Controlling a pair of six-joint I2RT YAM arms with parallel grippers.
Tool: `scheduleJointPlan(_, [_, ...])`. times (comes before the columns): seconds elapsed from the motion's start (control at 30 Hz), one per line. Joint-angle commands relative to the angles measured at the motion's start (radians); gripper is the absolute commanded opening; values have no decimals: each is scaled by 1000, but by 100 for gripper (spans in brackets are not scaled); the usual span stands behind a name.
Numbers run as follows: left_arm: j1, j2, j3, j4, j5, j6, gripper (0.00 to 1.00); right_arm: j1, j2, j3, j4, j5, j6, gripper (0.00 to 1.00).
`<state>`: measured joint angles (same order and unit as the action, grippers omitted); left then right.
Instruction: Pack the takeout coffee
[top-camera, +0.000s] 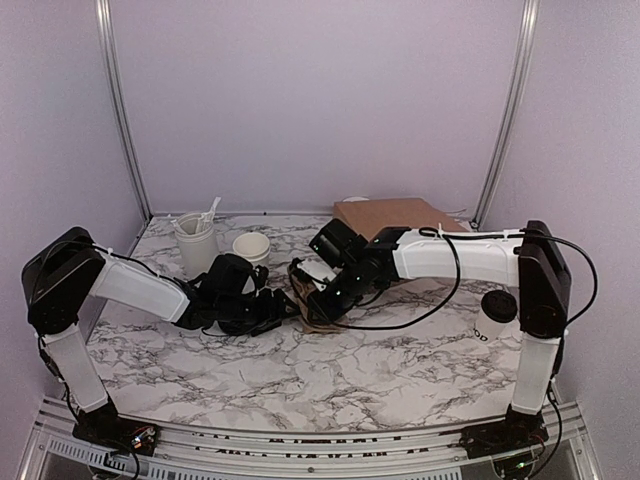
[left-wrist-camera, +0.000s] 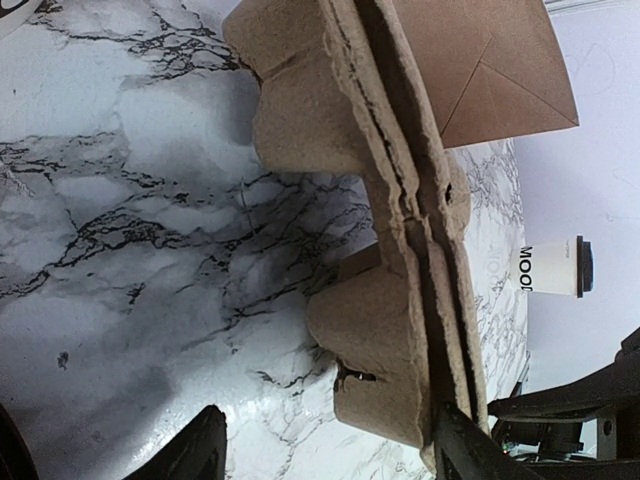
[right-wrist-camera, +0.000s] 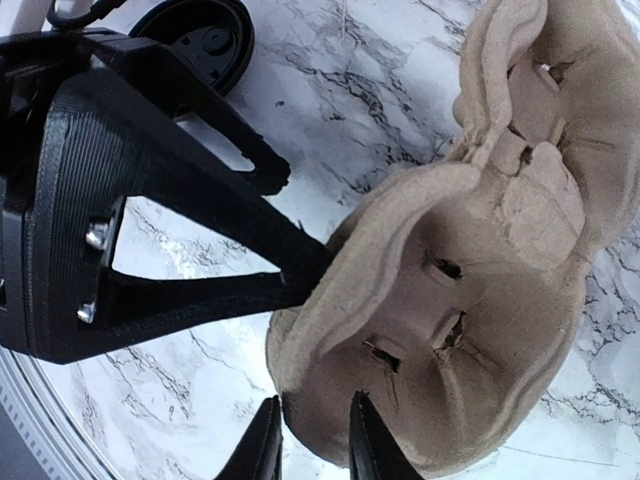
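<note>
Right wrist: right fingers (right-wrist-camera: 265, 455) part open at carrier (right-wrist-camera: 470, 280); left fingers (left-wrist-camera: 195, 455) wide apart.

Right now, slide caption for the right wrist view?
Right gripper jaws part open at the rim of the moulded-pulp cup carrier, left gripper at its edge, marble table beneath.

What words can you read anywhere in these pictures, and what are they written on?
"MOO": dark letters on the white coffee cup, left wrist view; more may be hidden round its side.
Top view: the cup's print is too small to read.
No words seen on the cup carrier or the brown paper bag.
</note>
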<state>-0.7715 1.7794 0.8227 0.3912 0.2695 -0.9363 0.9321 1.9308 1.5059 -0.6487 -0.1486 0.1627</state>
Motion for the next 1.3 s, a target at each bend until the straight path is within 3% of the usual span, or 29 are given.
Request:
scheduleJointPlan(0.0, [-3,3,12,8,10,7,71,7,20,11,-6,-9,-10,22])
scheduleJointPlan(0.17, [-3,5,12,8,10,7,71,7,21,10,-9,-12,-9,21])
scheduleJointPlan(0.43, [-3,5,12,8,9,7,71,4,13,17,-5,4,6,8])
scheduleJointPlan(0.63, [-3,3,10,8,10,7,71,4,9,33,-6,11,8,4])
scheduleJointPlan(0.93, [-3,-20,-1,8,-10,5,71,13,27,30,-28,31,-45,26])
scheduleJointPlan(1.27, [1,-43,-16,8,-21,-1,71,22,80,81,-44,43,-120,32])
